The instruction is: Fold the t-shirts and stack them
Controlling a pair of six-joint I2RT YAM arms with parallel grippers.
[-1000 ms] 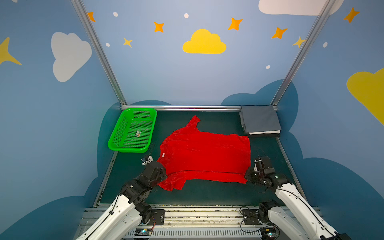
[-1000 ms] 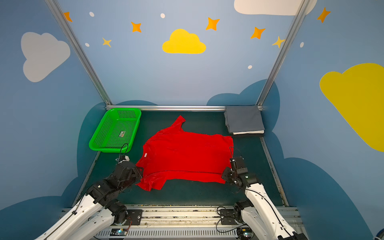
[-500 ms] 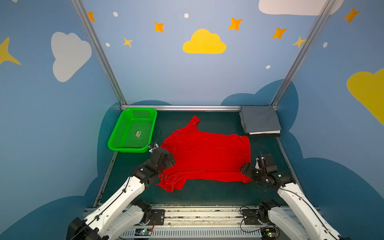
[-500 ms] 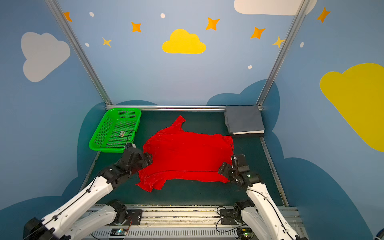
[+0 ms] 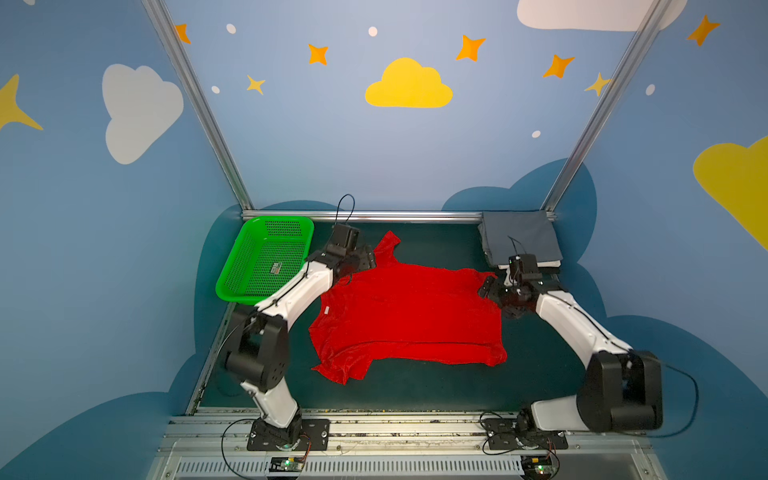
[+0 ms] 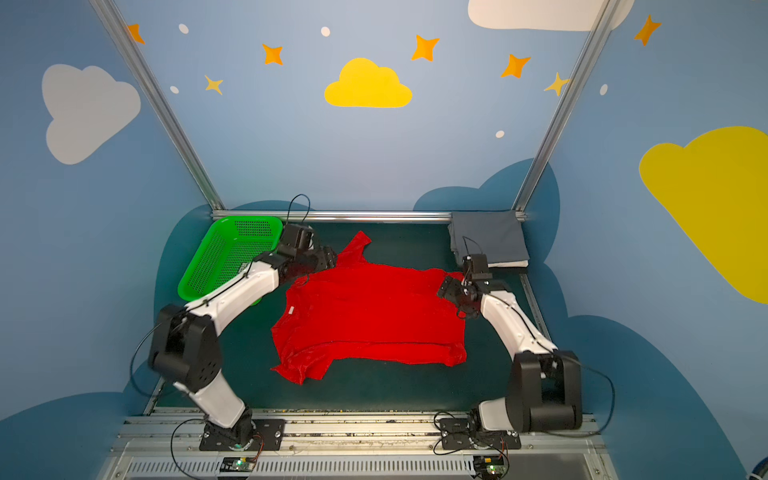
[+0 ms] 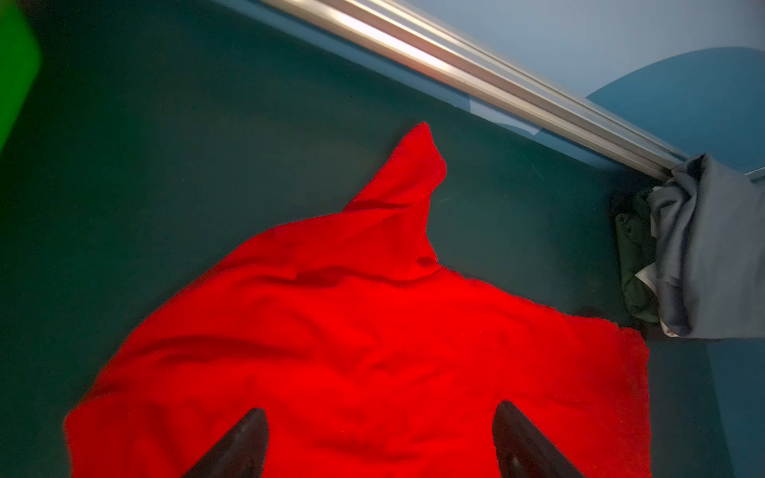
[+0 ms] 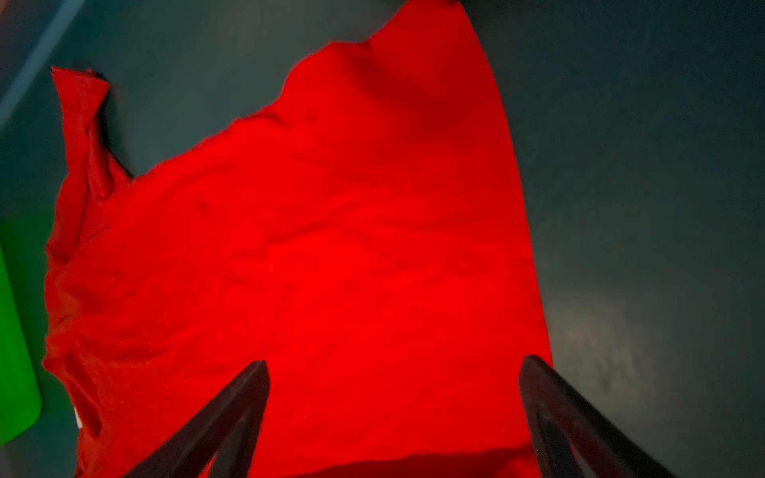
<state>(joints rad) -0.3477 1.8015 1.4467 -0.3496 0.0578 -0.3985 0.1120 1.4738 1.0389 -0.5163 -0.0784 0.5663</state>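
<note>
Both arms have moved since one second ago: they were at the near edge of the red t-shirt (image 5: 407,316), and now they reach to its far edge, the left arm by the basket and the right arm by the stack.

The dark green table (image 5: 415,390) carries everything. The red t-shirt (image 6: 374,316) lies spread in the middle of it, collar side to the left and hem to the right. One sleeve points toward the back rail (image 5: 395,216), and the other sleeve lies crumpled at the near left corner. A fold line runs across the near part of the shirt.

The green basket (image 5: 239,266) stands in the far left corner, just beside the shirt, with a small sticker (image 5: 277,268) on its floor. The stack of folded shirts (image 5: 519,239) lies in the far right corner against the rail. It has a grey shirt on top, a white edge shows under it, and the left wrist view shows a dark layer lower down (image 7: 712,248).

The left gripper (image 5: 369,258) is over the far left shoulder of the shirt. In its wrist view the jaws (image 7: 381,409) are spread wide above the red cloth with nothing between them. The right gripper (image 5: 484,286) is over the far right corner of the shirt, near the stack, and its jaws (image 8: 395,363) are also wide apart and hold nothing. Whether the tips touch the cloth cannot be told.

A small white label (image 5: 327,309) shows at the left edge of the shirt.
</note>
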